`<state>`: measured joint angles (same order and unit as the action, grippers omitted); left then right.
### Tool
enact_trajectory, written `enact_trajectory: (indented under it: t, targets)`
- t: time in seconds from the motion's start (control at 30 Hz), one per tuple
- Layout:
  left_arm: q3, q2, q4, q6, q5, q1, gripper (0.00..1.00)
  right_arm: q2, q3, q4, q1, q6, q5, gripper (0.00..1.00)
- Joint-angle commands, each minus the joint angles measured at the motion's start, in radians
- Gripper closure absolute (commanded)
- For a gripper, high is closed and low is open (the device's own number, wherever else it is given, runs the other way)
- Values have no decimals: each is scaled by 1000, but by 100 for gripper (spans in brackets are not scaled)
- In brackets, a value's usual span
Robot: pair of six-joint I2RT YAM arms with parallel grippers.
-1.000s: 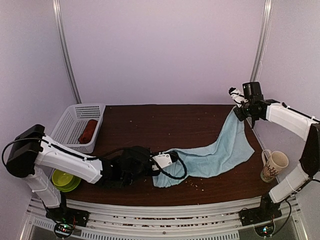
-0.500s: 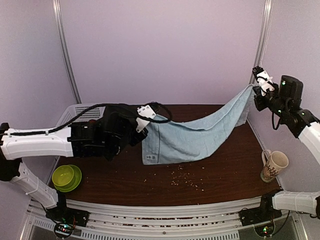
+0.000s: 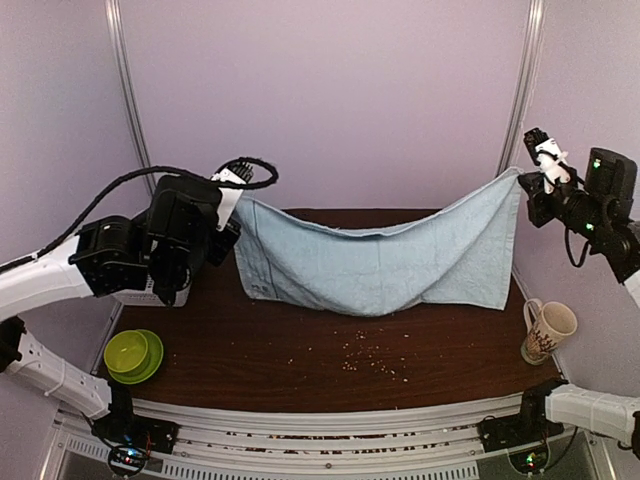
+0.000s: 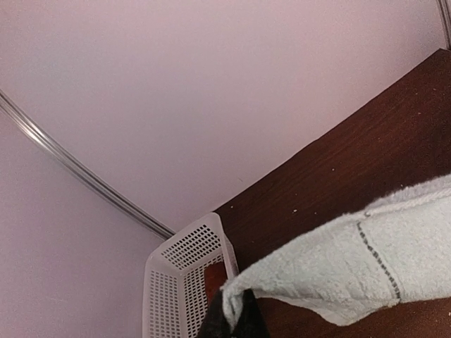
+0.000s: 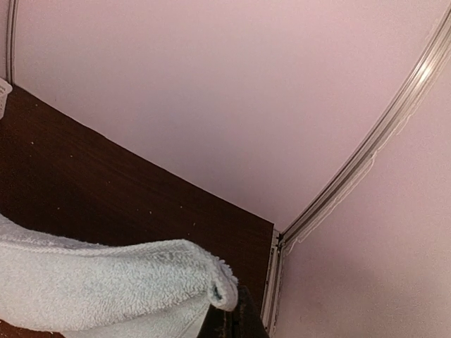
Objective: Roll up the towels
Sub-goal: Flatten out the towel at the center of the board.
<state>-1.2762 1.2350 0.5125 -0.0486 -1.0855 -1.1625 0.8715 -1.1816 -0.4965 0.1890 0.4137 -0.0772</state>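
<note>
Left fingers (image 4: 246, 320) and right fingers (image 5: 243, 317) clench corners of the sagging pale-blue towel (image 3: 380, 265); only the left wrist view shows the rust-red towel (image 4: 213, 282) in a basket (image 4: 187, 246).

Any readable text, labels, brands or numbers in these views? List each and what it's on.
No text is legible in any view.
Dark print on the mug: too small and blurred to read.
No lettering shows on the light-blue towel.
</note>
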Motion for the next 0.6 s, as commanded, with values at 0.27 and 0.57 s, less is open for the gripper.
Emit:
enact_trajectory:
  t: [0.27, 0.57]
  targets:
    - [-142, 526, -64, -24, 516, 520, 100, 699, -14, 231, -9, -33, 224, 100]
    - [-513, 952, -102, -71, 443, 624, 100, 1086, -261, 313, -10, -25, 362, 100]
